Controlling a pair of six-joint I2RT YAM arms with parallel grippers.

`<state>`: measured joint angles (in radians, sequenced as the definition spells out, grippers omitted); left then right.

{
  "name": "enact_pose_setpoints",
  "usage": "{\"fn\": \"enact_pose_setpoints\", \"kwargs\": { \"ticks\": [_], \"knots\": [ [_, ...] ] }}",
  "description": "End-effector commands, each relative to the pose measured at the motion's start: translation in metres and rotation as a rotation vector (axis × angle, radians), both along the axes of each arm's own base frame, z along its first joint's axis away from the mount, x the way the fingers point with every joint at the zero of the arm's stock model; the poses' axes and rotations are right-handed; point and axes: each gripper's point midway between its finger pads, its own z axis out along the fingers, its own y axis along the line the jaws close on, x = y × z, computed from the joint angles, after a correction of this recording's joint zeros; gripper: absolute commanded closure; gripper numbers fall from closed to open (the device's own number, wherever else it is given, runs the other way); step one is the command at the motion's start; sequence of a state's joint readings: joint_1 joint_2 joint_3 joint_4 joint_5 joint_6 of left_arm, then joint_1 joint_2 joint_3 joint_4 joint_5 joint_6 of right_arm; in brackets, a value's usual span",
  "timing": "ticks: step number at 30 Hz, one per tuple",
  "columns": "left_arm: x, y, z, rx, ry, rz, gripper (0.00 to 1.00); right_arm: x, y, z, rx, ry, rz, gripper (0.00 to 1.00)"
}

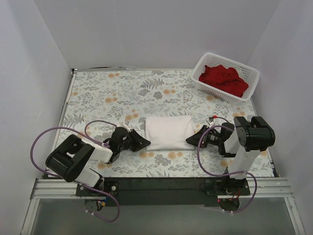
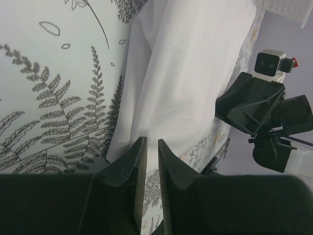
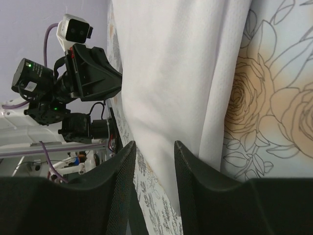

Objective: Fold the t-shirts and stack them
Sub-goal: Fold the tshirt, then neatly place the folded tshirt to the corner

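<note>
While the folded white fabric t-shirt (image 1: 168, 131) lies flat mid-table on the floral-patterned cloth (image 1: 98, 93), the left gripper (image 2: 150, 142) sits at its left edge, jaws only a narrow slit apart, nothing visibly pinched. The right gripper (image 3: 154, 144), at the opposite edge, stands wider apart. Crumpled deep red t-shirts (image 1: 224, 80) fill the white plastic lattice basket (image 1: 250, 72) at the far right.

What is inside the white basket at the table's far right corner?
Crumpled red t-shirts fill the basket. They are heaped together, so how many there are cannot be told, and the basket's floor beneath them is covered.
</note>
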<state>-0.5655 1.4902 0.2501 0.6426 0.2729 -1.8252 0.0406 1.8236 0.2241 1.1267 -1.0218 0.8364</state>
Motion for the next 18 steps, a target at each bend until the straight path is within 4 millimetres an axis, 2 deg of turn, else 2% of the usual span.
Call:
{"fn": "enact_pose_setpoints", "kwargs": {
  "ticks": [1,3,6,8,11,12,13,14,15,16,17,18],
  "knots": [
    [-0.004,0.007,0.005,-0.009,-0.006,0.038,0.86,-0.005,-0.008,-0.006,-0.02,-0.025,-0.012,0.56],
    [-0.002,0.01,0.01,-0.007,-0.027,0.053,0.86,-0.003,-0.007,0.0,-0.013,-0.038,-0.014,0.56],
    [0.008,0.015,0.03,0.003,-0.092,0.09,0.86,0.003,-0.007,0.014,0.0,-0.074,-0.015,0.56],
    [0.018,0.016,0.049,0.002,-0.141,0.107,0.85,0.01,-0.007,0.027,0.002,-0.111,-0.021,0.56],
    [0.029,0.019,0.066,0.021,-0.183,0.118,0.82,0.017,-0.009,0.035,-0.028,-0.132,-0.034,0.56],
    [0.039,0.017,0.081,0.023,-0.215,0.126,0.8,0.017,-0.01,0.034,-0.047,-0.129,-0.04,0.55],
    [0.04,0.022,0.078,0.069,-0.195,0.129,0.77,0.024,-0.014,0.03,-0.11,-0.176,-0.055,0.55],
    [0.043,0.025,0.08,0.121,-0.221,0.117,0.73,0.033,-0.019,0.036,-0.155,-0.202,-0.073,0.55],
    [0.059,0.027,0.108,0.144,-0.288,0.148,0.7,0.024,-0.024,0.02,-0.222,-0.094,-0.071,0.55],
    [0.057,0.036,0.102,0.218,-0.256,0.147,0.67,0.03,-0.036,0.009,-0.34,-0.112,-0.1,0.54],
    [0.065,0.043,0.112,0.291,-0.31,0.148,0.61,0.043,-0.043,0.024,-0.398,-0.169,-0.124,0.52],
    [0.076,0.051,0.138,0.327,-0.362,0.192,0.57,0.03,-0.05,0.014,-0.46,-0.079,-0.117,0.52]
  ]
}}
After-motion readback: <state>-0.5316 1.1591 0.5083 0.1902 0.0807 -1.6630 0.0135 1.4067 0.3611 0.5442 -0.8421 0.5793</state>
